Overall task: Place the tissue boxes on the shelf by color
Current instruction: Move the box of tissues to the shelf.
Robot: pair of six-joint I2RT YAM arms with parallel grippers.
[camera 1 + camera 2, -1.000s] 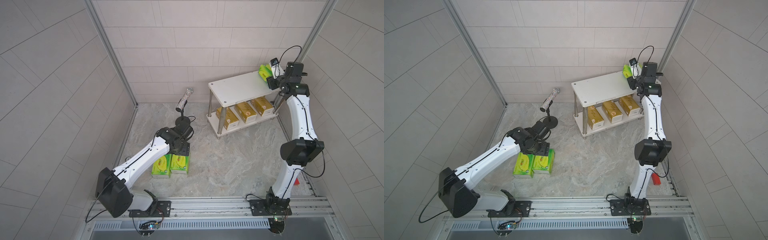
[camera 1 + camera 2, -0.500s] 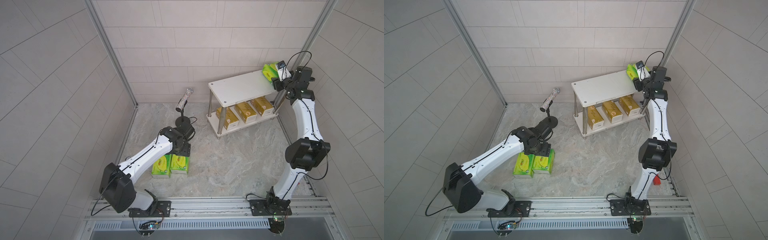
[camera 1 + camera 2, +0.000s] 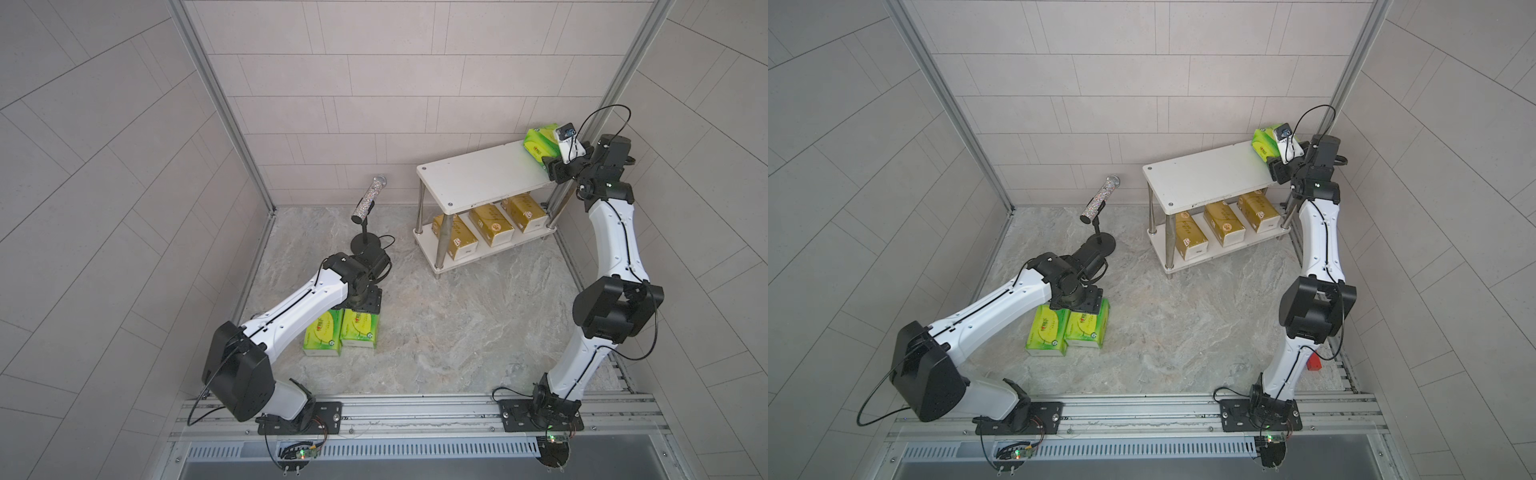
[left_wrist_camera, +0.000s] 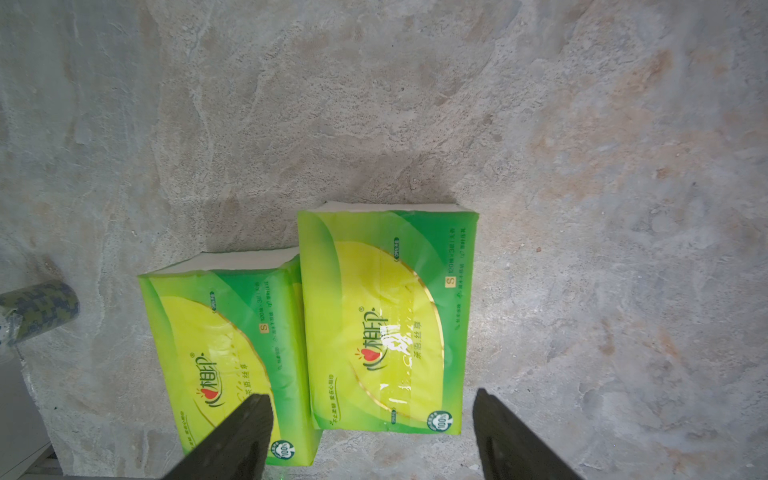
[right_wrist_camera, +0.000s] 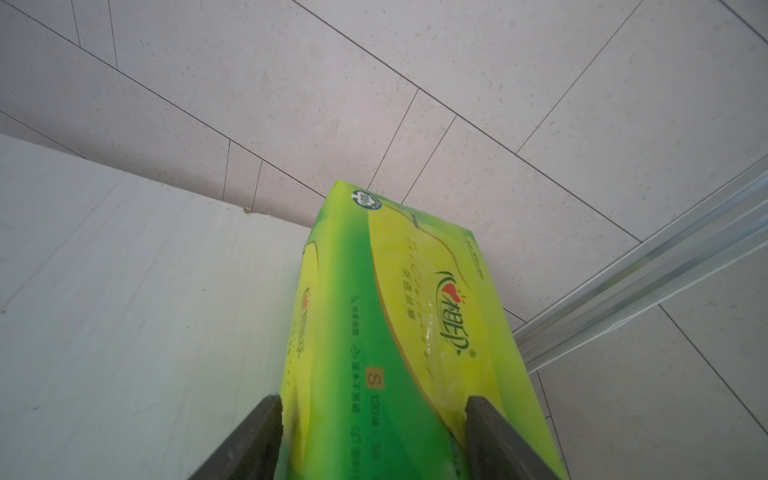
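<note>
While our right gripper (image 5: 370, 401) clamps a green pack (image 5: 399, 324) at the 3 o'clock end of the shelf (image 3: 478, 174), our left gripper (image 4: 369, 392) hangs with jaws apart; the floor pack (image 3: 359, 332) beneath it runs lengthwise toward 6 o'clock, its neighbour (image 3: 324, 338) touching at 9.

White arms (image 3: 299, 303), black joints (image 3: 615, 307), thin black cables (image 3: 614, 106)

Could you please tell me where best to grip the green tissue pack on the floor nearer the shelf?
Probably from above, across the width of the bright green soft tissue pack at its end nearer the back wall: there it juts past the second green pack lying against one side, freeing both sides.
</note>
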